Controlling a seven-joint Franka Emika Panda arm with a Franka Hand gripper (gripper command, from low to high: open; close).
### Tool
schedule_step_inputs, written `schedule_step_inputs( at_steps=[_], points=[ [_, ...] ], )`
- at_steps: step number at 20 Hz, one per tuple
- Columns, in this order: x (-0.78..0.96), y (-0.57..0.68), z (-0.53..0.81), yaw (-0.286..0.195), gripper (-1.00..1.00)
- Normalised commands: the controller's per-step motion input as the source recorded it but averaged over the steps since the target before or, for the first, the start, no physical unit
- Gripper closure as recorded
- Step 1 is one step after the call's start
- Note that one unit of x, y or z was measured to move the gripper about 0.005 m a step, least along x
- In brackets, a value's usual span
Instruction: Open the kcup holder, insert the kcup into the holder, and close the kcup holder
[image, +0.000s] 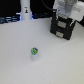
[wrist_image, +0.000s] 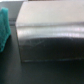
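Exterior view: gripper (image: 64, 20) over kcup holder (image: 62, 29); kcup (image: 34, 52) well apart.

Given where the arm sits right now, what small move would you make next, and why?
Probably lower the gripper onto the kcup holder's front and pull the tray out. The arm is already over the black box, which looks shut, and the kcup sits untouched on the table. Whether the gripper is open is unclear.
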Motion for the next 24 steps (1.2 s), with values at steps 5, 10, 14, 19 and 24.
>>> schedule_step_inputs(
  at_steps=[5, 10, 14, 19, 24],
  points=[
    [0.1, -0.05, -0.01, -0.014, 1.0],
    [0.42, -0.21, 0.07, -0.01, 1.0],
    [0.53, -0.19, 0.07, -0.021, 1.0],
    [0.9, -0.18, 0.16, -0.052, 1.0],
    [0.94, -0.22, 0.14, -0.068, 1.0]
  ],
)
